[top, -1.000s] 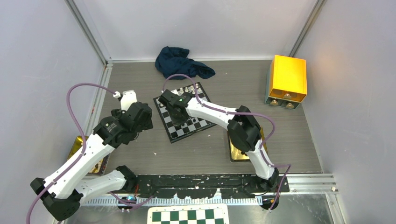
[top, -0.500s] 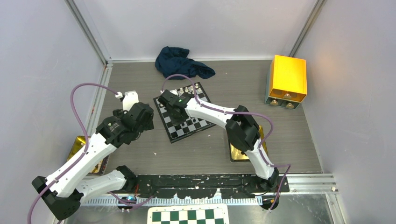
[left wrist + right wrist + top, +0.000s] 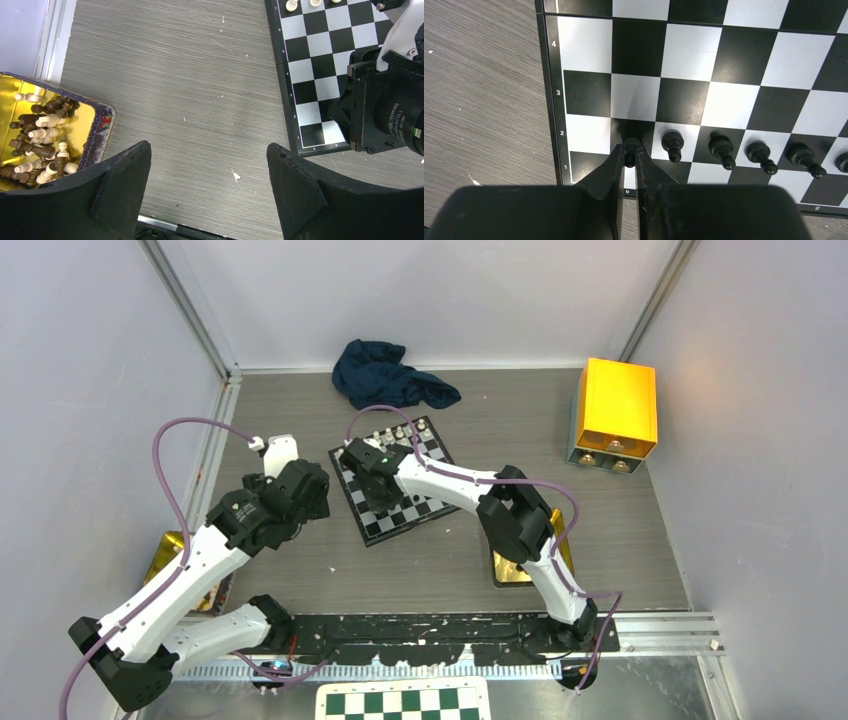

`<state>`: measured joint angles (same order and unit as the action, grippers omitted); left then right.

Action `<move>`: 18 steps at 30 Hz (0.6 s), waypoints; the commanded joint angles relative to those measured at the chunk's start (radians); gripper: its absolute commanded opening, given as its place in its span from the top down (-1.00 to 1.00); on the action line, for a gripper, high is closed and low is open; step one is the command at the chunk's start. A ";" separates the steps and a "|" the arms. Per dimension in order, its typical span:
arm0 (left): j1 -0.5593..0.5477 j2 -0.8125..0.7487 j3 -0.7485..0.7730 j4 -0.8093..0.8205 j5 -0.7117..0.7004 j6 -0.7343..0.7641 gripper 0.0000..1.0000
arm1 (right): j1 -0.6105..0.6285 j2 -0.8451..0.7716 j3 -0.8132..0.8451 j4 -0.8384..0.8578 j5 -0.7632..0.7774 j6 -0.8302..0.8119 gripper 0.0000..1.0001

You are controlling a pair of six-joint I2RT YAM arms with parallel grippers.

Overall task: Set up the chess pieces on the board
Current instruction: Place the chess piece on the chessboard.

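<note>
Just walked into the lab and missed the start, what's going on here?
The right claw is shut on a black pawn, holding it at the board's row marked 2, beside a line of black pawns standing there. The left claw hangs open over the table, between the board and a gold tin of loose pieces.

The left arm (image 3: pixel 190 570) is held bent, the left gripper (image 3: pixel 208 150) pointed down with jaws spread wide. The right arm (image 3: pixel 450 480) is stretched forward, the right gripper (image 3: pixel 629 152) pinched on a black pawn (image 3: pixel 630 145).
</note>
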<state>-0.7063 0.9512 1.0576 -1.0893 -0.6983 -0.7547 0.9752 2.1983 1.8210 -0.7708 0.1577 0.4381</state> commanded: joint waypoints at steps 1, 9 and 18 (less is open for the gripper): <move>0.004 -0.005 -0.004 0.040 -0.015 0.002 -0.72 | 0.006 -0.003 0.001 0.039 -0.001 -0.018 0.99; 0.004 -0.002 -0.008 0.047 -0.009 0.006 -0.72 | 0.007 -0.003 -0.006 0.053 0.005 -0.015 0.99; 0.004 0.001 -0.011 0.050 -0.008 0.012 -0.72 | 0.006 0.000 -0.008 0.051 0.006 -0.015 0.99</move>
<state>-0.7067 0.9516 1.0481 -1.0771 -0.6945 -0.7509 0.9752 2.1983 1.8172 -0.7479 0.1577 0.4381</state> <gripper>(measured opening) 0.861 0.157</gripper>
